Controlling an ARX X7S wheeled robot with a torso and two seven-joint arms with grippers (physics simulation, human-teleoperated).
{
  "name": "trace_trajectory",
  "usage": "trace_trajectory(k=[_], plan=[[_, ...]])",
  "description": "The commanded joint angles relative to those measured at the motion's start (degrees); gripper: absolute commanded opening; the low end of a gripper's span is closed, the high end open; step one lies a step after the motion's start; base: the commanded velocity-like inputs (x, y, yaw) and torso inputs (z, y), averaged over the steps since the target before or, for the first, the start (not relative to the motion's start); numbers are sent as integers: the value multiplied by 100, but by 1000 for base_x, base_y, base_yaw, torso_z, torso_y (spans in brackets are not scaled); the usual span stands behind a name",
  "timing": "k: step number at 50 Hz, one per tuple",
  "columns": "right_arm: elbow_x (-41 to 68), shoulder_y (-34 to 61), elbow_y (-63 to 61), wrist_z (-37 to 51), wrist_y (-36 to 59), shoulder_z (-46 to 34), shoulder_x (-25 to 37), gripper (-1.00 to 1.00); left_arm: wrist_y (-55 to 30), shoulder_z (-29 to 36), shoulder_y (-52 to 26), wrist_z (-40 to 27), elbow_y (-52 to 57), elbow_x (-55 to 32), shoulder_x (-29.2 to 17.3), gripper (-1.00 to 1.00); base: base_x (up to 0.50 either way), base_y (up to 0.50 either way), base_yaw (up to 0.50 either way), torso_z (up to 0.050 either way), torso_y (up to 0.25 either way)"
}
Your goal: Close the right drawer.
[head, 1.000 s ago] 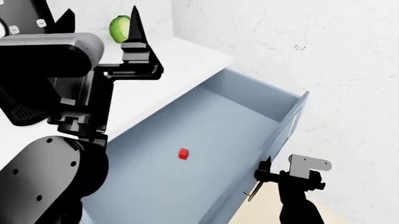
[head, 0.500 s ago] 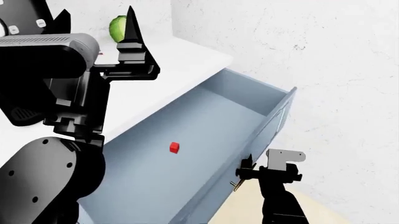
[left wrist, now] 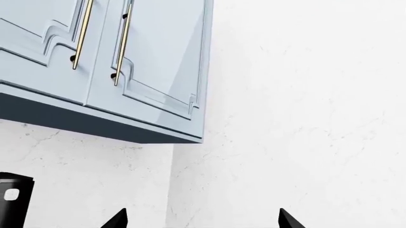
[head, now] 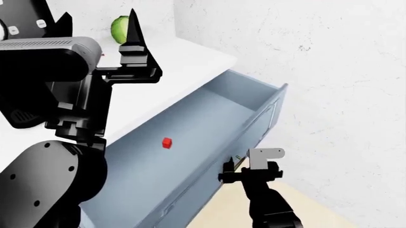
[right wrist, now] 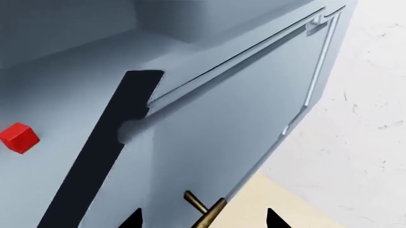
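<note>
Drawer work at the counter: the right drawer (head: 209,137) stood pulled out from under the white countertop (head: 184,66), its pale blue-grey box open to view and its framed panel front (right wrist: 254,109) facing the white marbled wall (head: 343,95). A small red cube (head: 167,143) lay on the drawer floor, about midway along and well apart from every wall. The right gripper (head: 233,167) was at the outer face of that front, beside the slim brass bar handle (right wrist: 206,209), with its fingertips spread to either side of the bar; whether they touched it could not be told. The left gripper (head: 95,23) was raised above the countertop, its dark fingers parted and holding nothing. A green round object (head: 120,28) sat toward the countertop's far edge. Overhead, blue-grey wall cabinet doors (left wrist: 127,57) with upright brass handles hung closed.
</note>
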Motion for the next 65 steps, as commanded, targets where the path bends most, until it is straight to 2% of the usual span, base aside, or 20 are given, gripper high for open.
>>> trace_trajectory(k=[1,11,32,47,49,53,58,59,65], plan=[[1878,145,-373,-73,-78,-2869,-204,100,34,38,19,0,-10,18,2,100,0,0,0,0,0],[2344,276,-583,-21,-83,-3566,-204,100,114,4,85,26,-38,16,-38,100,0,0,0,0,0],[2306,326,-699,-45,-102,-3627,-204,100,166,48,80,33,-90,20,-31,100,0,0,0,0,0],[2334,287,-541,60,-456,-3580,-197,100,223,79,113,51,-113,34,-40,100,0,0,0,0,0],[2265,318,-1334,503,-418,-3653,204,100,225,75,116,46,-112,30,-43,100,0,0,0,0,0],[2006,448,-3759,1837,-367,-3826,1467,100,202,55,116,23,-67,5,-74,100,0,0,0,0,0],[1652,636,-5736,3042,-287,-3951,2543,100,186,64,114,-7,-37,-2,-74,100,0,0,0,0,0],[1442,756,-6513,3555,-219,-3994,2980,100,190,80,123,-6,-32,1,-66,100,0,0,0,0,0],[1113,966,-7828,4427,-61,-4014,3766,100,175,96,110,-24,-9,-5,-70,100,0,0,0,0,0]])
